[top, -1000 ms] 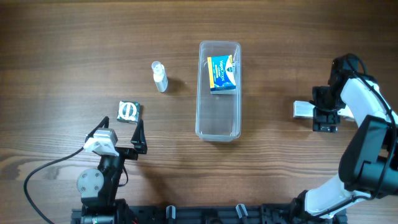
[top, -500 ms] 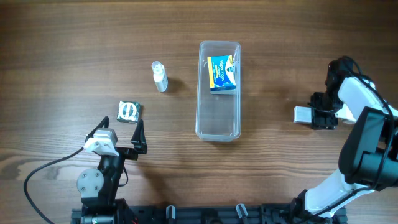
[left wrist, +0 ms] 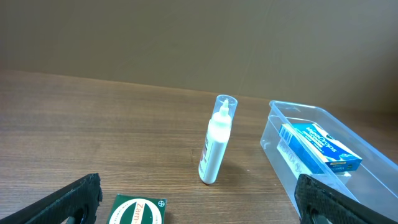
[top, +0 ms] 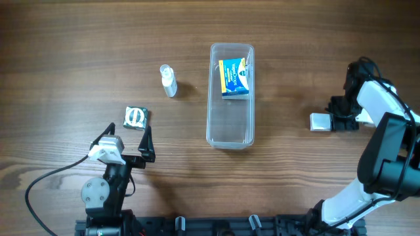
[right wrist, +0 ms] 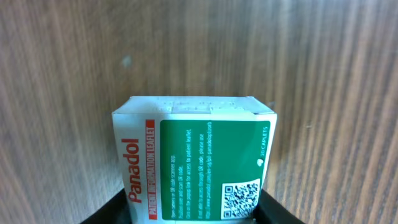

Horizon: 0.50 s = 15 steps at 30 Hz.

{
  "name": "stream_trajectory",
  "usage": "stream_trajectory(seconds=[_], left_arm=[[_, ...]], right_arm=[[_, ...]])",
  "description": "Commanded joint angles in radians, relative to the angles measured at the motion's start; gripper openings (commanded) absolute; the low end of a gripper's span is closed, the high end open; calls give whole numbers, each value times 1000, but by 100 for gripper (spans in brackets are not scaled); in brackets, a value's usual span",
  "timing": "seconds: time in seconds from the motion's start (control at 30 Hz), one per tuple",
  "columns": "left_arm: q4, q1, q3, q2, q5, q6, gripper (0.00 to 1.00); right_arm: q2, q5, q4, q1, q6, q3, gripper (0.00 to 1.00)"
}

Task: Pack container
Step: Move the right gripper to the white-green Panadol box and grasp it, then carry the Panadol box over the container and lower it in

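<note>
Surface [top: 79, 52]: wood, wide free room beside container [top: 230, 124].
Left tool [top: 128, 133]: apart.
Right tool [top: 333, 122]: clamps Panadol box [right wrist: 194, 162]; name readable only from wrist.

The right gripper [top: 333, 122] lowered a little over the Panadol box [top: 319, 122]. Its jaws narrowed from wide apart to pressing the box's two sides, and the box shifted a little in the overhead view.
</note>
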Motion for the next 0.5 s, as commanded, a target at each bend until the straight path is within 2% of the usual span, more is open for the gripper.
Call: stream_trajectory(seconds=[0.0,0.1,0.23,0.3,0.47], left_arm=[[-4,9,-5,-1,-5,8,100],[-4,9,-5,-1,-5,8,100],[-4,9,-5,-1,-5,8,100],[-4,9,-5,-1,-5,8,100],[-4,9,-5,-1,-5,8,100]], right_arm=[[11,-141,5,2,-174,64,44],[-19,-250,8,6,-241,86,48],[-76,-374,5,24,-370,136,48],[-119,-445,-3,64,-446,192,46],[-217,-485,34,272,-468,355,48]])
